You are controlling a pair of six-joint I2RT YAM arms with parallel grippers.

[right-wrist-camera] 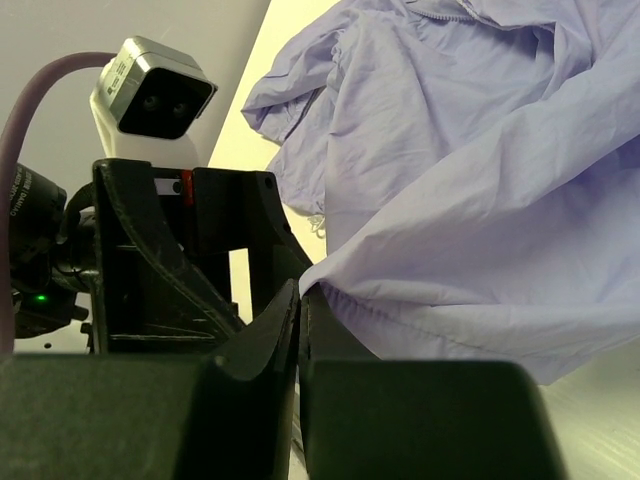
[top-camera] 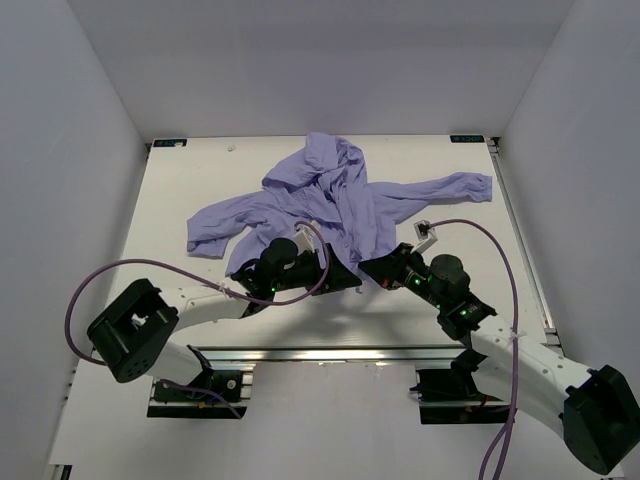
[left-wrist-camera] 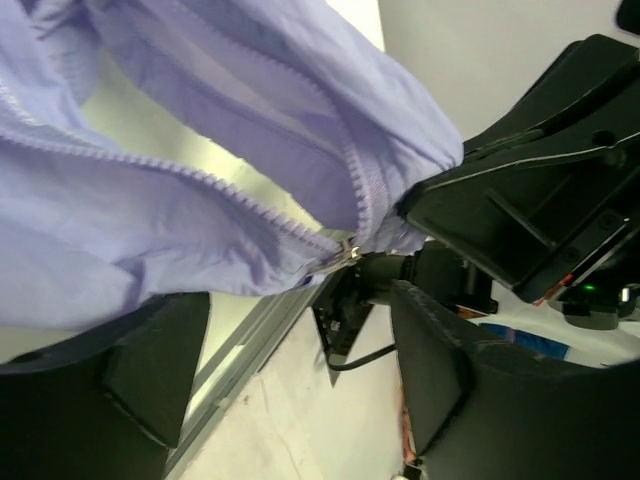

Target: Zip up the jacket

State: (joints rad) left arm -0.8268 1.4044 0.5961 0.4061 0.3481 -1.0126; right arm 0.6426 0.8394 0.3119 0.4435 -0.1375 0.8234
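The lavender jacket (top-camera: pixel 340 195) lies spread on the table, hood at the far end and sleeves out to both sides. Its bottom hem is lifted at the near edge. My right gripper (top-camera: pixel 372 268) is shut on that hem corner, and the fabric (right-wrist-camera: pixel 460 230) is pinched between its closed fingers (right-wrist-camera: pixel 285 330). My left gripper (left-wrist-camera: pixel 300 330) hangs open just below the hem with nothing between its fingers (left-wrist-camera: pixel 140 370). The zipper teeth (left-wrist-camera: pixel 200 180) run down to the metal slider (left-wrist-camera: pixel 345 255), which sits at the bottom end above the left gripper and beside the right gripper (left-wrist-camera: pixel 520 200).
An aluminium rail (top-camera: pixel 330 352) runs along the table's near edge under both grippers. White walls close the table (top-camera: pixel 180 190) on the left, right and back. Purple cables (top-camera: pixel 100 290) loop from both arms. The left arm's camera (right-wrist-camera: pixel 150 95) is close to the right gripper.
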